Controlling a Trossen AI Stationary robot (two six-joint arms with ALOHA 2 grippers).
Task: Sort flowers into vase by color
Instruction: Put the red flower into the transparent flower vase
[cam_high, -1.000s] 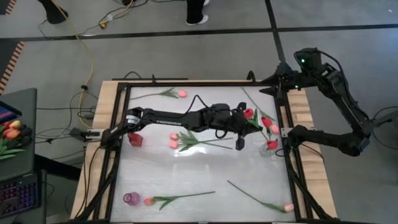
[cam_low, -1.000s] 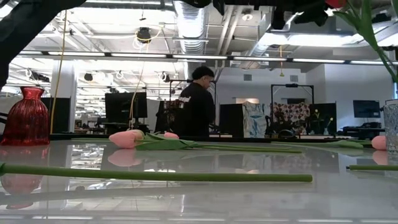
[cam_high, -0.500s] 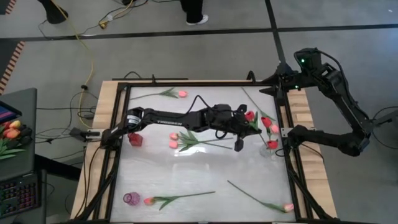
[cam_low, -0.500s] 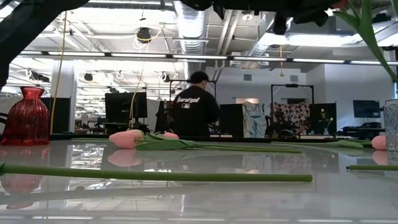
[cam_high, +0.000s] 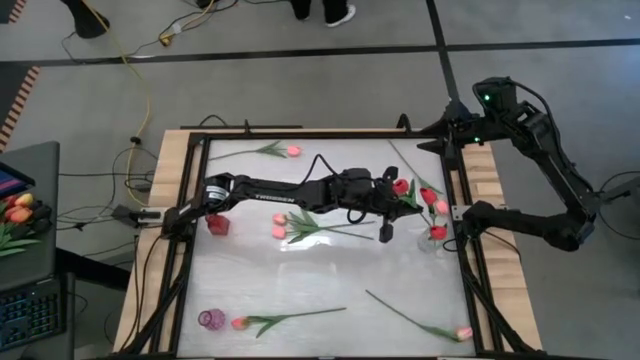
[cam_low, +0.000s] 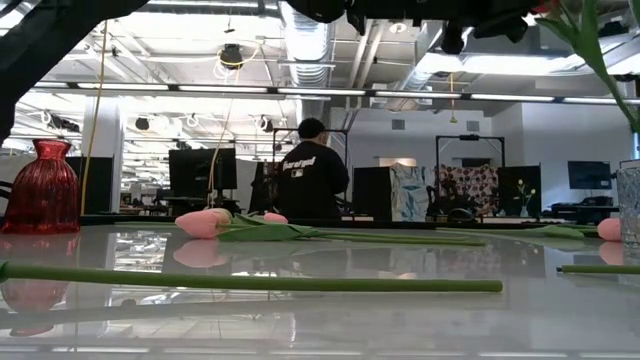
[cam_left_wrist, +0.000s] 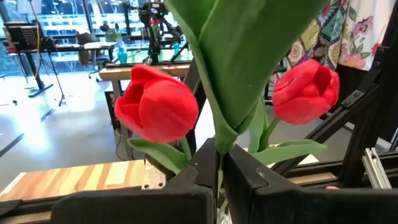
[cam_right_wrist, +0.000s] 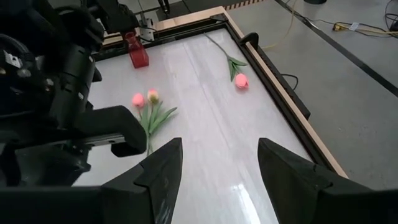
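My left gripper (cam_high: 393, 198) reaches across the table to its right side and is shut on a red tulip (cam_high: 400, 185) beside the clear vase (cam_high: 436, 240), which holds red buds (cam_high: 428, 195). In the low view that tulip's green stem (cam_low: 600, 70) slants down toward the clear vase (cam_low: 629, 205). The left wrist view shows two red buds (cam_left_wrist: 158, 102) (cam_left_wrist: 306, 90) behind the left gripper (cam_left_wrist: 219, 171). My right gripper (cam_right_wrist: 221, 155) waits open over the far right corner (cam_high: 447, 133). Pink tulips (cam_high: 279, 226) lie flat on the table. My left gripper pinches the red tulip between its two fingers at the stem where a broad green leaf (cam_left_wrist: 219, 146) wraps it. The leaf and stem rise past the fingertips out of the wrist view. The tulip is lifted clear of the table, its stem slanting down toward the clear vase.
A red vase (cam_high: 217, 223) stands at the table's left, a small pink vase (cam_high: 210, 319) at the near left corner. Single pink tulips lie near the far edge (cam_high: 293, 151), near edge (cam_high: 240, 323) and near right corner (cam_high: 463, 333). A person (cam_low: 312, 180) stands beyond the table.
The person in the room behind the table has shifted. Neither arm nor any flower has visibly moved.
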